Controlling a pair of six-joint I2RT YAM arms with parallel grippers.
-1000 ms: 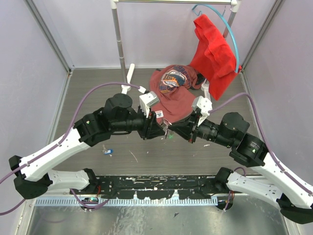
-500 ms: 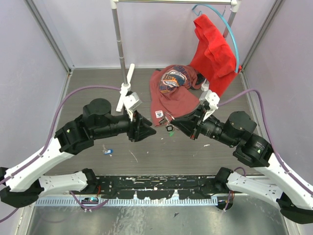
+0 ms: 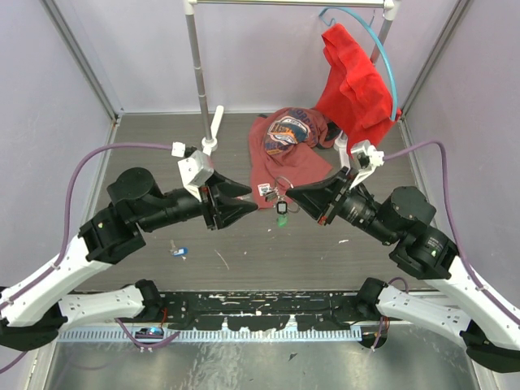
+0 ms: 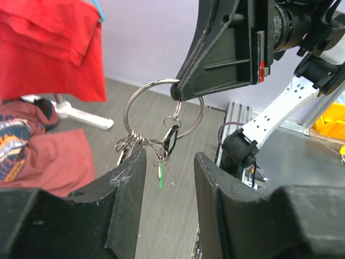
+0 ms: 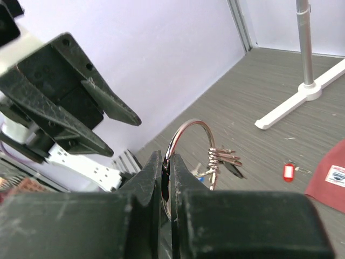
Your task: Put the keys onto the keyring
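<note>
The keyring (image 4: pixel 148 84) hung in the air above the table (image 3: pixel 244 268), between the two arms, with its wire pinched at the rim by the right gripper (image 5: pixel 166 162). That gripper's jaws were pressed together on the ring, so the loop stood nearly upright and free of the fingers. We judged this hold was chosen to keep most of the wire bare, leaving room to thread another key on. A bunch of keys (image 4: pixel 129 147) dangled from the low side of the ring, and a green tag (image 4: pixel 160 177) hung beneath them. Their weight pulled them to the bottom, well clear of the pinch.

The left gripper (image 4: pixel 170 162) faced the ring from the other side, near it but apart from it. Its jaws stood spread and held nothing. We read that as an arm free to fetch a key, not to steady the ring.

Down on the table, a small blue-tagged piece (image 3: pixel 179 252) lay near the left arm. The right wrist view showed a red-tagged piece (image 5: pixel 289 172) beside the edge of a red shirt (image 3: pixel 284 154). We took these for loose keys, though they were too small to be sure. If so, the task was only partly done.
</note>
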